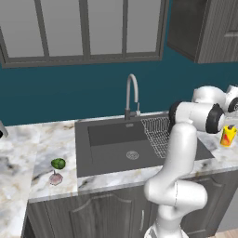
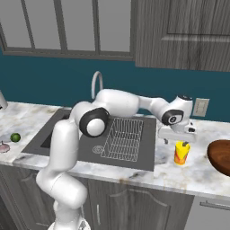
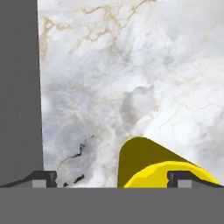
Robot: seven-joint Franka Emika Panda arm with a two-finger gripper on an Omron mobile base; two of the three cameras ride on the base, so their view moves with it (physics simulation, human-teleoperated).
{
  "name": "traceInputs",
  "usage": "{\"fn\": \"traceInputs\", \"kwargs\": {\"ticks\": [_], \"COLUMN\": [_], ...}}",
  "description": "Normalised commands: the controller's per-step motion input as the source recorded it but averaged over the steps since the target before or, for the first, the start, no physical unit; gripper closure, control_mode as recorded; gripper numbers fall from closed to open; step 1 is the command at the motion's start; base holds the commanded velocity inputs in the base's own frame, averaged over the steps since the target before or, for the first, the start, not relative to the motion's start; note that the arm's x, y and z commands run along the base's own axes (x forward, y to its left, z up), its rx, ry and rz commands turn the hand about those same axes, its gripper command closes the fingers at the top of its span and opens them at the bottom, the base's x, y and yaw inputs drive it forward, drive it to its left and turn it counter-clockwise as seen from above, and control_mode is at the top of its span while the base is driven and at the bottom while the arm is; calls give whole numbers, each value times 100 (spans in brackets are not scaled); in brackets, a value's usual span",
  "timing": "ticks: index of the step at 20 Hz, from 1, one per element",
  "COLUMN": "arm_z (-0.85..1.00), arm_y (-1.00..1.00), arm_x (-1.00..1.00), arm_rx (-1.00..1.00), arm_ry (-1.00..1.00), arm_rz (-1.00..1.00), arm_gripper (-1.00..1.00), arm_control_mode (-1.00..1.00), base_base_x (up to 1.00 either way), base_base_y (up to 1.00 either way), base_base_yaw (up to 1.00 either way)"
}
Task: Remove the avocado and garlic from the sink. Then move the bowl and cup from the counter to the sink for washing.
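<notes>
Green avocado [image 1: 58, 163] and garlic [image 1: 56, 178] lie on the desk [image 1: 42, 139] left of the sink [image 1: 111, 155]: first half done. Cup [image 2: 181, 152] and bowl [image 2: 221, 155] remain on the desk, right. Pincer [image 2: 179, 138] hangs open just above the cup.

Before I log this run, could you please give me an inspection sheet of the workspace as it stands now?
Surface: marble counter around a dark sink.
Job's things: avocado and garlic lie on the counter left of the sink, close together; cup stands upright on the counter right of the sink; bowl is right of the cup, cut off by the picture's edge; nothing lies in the basin.
Clutter: nothing seen.
Gripper: gripper just above the cup, fingertips wide apart in the hand view, holding nothing.
Cables: nothing seen.
Surroundings: faucet, wire rack, teal wall, wall outlet, cabinets.
</notes>
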Motion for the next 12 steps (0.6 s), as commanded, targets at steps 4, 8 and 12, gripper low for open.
{"fn": "traceInputs", "kwargs": {"ticks": [4, 8, 12], "arm_z": [-15, -13, -15], "arm_y": [-17, -17, -13], "arm_x": [19, 13, 0], "arm_rx": [0, 0, 0], "arm_ry": [3, 3, 0], "arm_rz": [0, 0, 0], "arm_gripper": [-100, -100, -100], "arm_control_mode": [-100, -100, -100], "base_base_x": [0, 0, 0], "base_base_y": [0, 0, 0], "base_base_yaw": [0, 0, 0]}}
